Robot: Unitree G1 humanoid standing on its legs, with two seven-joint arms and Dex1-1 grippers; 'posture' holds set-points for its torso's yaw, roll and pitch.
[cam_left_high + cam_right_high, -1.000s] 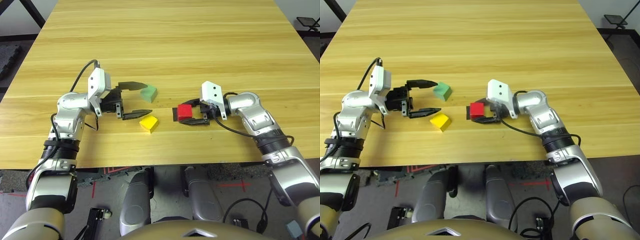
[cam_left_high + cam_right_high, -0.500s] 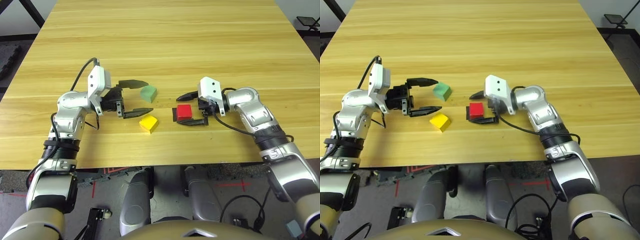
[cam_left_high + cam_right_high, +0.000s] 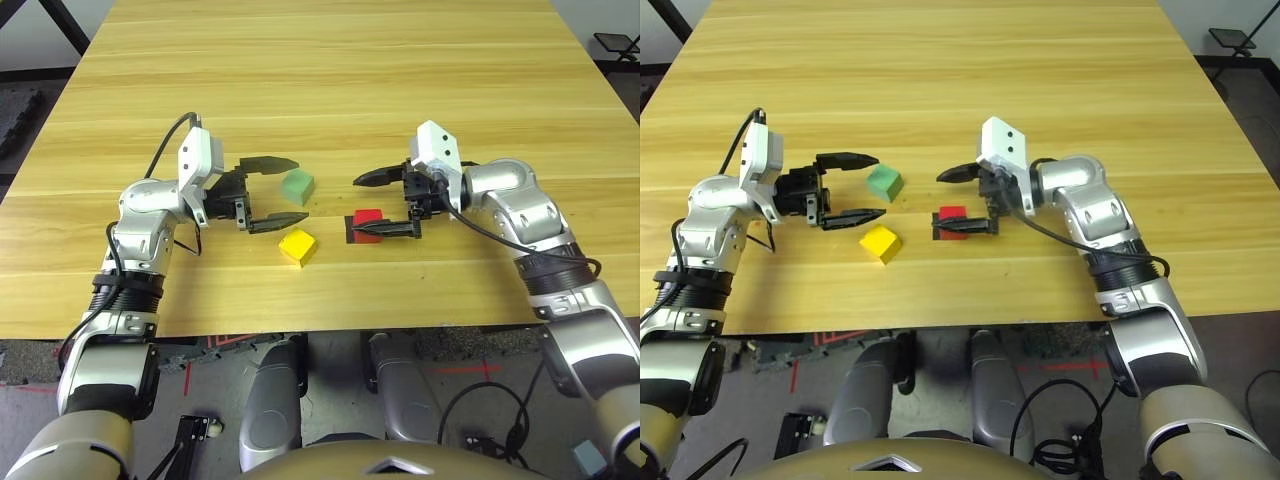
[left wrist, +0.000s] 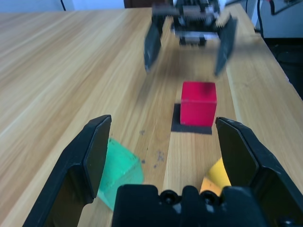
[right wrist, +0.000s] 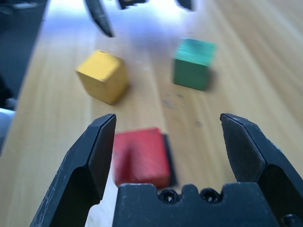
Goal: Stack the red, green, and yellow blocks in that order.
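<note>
Red block (image 3: 367,217) is sitting free on its black patch (image 3: 351,230) — both the right gripper (image 3: 381,204) and the left gripper (image 3: 275,190) are gaping wide, holding nothing; green block (image 3: 297,185) likely needs grabbing next

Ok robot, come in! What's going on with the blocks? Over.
Both grippers open, left, right. Red block sits on black patch, released. Green block, yellow block unstacked. Nothing blocking.

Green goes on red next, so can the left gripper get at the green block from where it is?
Probably yes: the left gripper is open, the green block sits just off its fingers, and nothing lies between.
</note>
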